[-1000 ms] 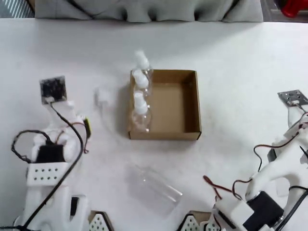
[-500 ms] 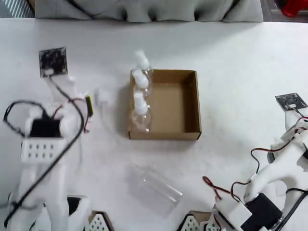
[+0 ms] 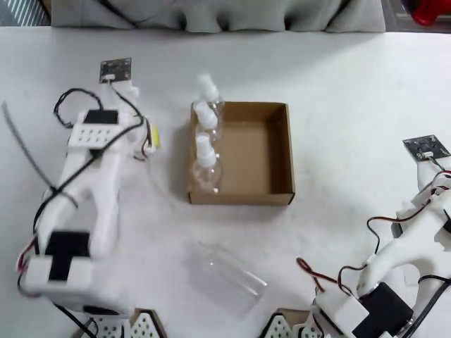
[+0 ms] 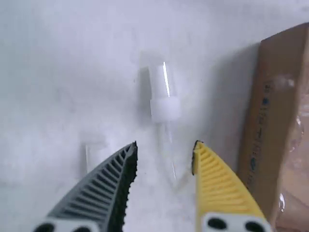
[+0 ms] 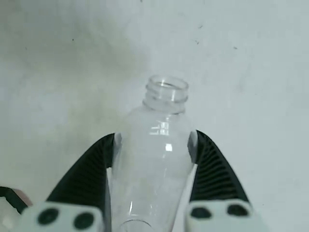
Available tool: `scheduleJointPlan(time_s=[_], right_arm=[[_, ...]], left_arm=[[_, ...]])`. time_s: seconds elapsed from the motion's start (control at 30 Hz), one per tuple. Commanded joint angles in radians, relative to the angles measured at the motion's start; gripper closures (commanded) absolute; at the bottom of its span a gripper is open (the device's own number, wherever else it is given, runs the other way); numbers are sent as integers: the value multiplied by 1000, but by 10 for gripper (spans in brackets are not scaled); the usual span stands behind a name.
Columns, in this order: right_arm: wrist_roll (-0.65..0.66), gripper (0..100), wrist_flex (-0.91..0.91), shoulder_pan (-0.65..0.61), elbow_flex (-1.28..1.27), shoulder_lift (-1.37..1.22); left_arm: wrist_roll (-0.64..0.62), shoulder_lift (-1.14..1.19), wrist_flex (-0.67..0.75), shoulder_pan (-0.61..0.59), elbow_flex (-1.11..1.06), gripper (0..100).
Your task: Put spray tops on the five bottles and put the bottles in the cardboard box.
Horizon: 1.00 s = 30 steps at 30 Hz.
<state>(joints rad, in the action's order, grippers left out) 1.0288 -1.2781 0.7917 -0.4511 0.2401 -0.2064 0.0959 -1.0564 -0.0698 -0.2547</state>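
Note:
A white spray top (image 4: 164, 99) lies on the table just ahead of my left gripper (image 4: 165, 145), which is open with the top's thin tube running between its grey and yellow fingers. In the high view this gripper (image 3: 146, 137) hangs close to the left side of the cardboard box (image 3: 271, 151). Three bottles with spray tops (image 3: 205, 151) stand in a row along the box's left wall. My right gripper (image 5: 154, 145) is shut on a clear topless bottle (image 5: 161, 140), neck pointing away. Another clear topless bottle (image 3: 229, 271) lies on the table in front of the box.
The box's brown wall (image 4: 275, 121) stands right beside the spray top. The right arm (image 3: 402, 260) is folded at the table's lower right corner. A grey cushion edge (image 3: 211, 17) runs along the far side of the table.
The left arm has swung out from its folded pose at the near left and stretched forward to the spray top beside the box. The right arm shifted slightly, then held still.

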Motion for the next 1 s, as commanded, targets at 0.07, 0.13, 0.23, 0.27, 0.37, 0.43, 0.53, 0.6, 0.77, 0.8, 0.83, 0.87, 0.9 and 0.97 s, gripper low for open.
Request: scheduleJointPlan(time_s=[0.07, 0.13, 0.23, 0.27, 0.37, 0.43, 0.53, 0.6, 0.77, 0.8, 0.83, 0.87, 0.9, 0.97], right_arm=[[11, 984, 90, -2, -57, 33], [11, 984, 120, -2, -77, 33], [11, 984, 136, -2, -89, 33], [11, 984, 136, -2, -89, 33], [12, 984, 136, -4, -89, 33], [12, 984, 134, -15, -89, 33], [12, 984, 131, -30, -89, 33], [11, 984, 130, -41, -91, 33], [5, 984, 117, -67, -91, 33], [5, 984, 101, -73, -91, 33], [5, 984, 81, -81, -91, 41], [3, 984, 59, -88, -87, 42], [3, 984, 36, -96, -81, 44], [0, 984, -10, -110, -63, 54]], left_arm=[[-15, 242, -6, 5, 276, 819], [-48, 311, -6, 5, 338, 817], [-101, 394, -8, -4, 413, 816], [-100, 417, -11, -5, 428, 816], [-104, 473, -54, -5, 470, 818], [-106, 504, -71, -5, 485, 819], [-106, 532, -72, -4, 486, 820], [-107, 538, -72, -2, 486, 825], [-173, 538, -74, 1, 486, 982], [-176, 536, -94, 2, 486, 956], [-176, 529, -123, 2, 494, 960], [-176, 516, -153, 2, 509, 980], [-176, 498, -192, 1, 523, 982], [-173, 449, -281, -1, 543, 980]])
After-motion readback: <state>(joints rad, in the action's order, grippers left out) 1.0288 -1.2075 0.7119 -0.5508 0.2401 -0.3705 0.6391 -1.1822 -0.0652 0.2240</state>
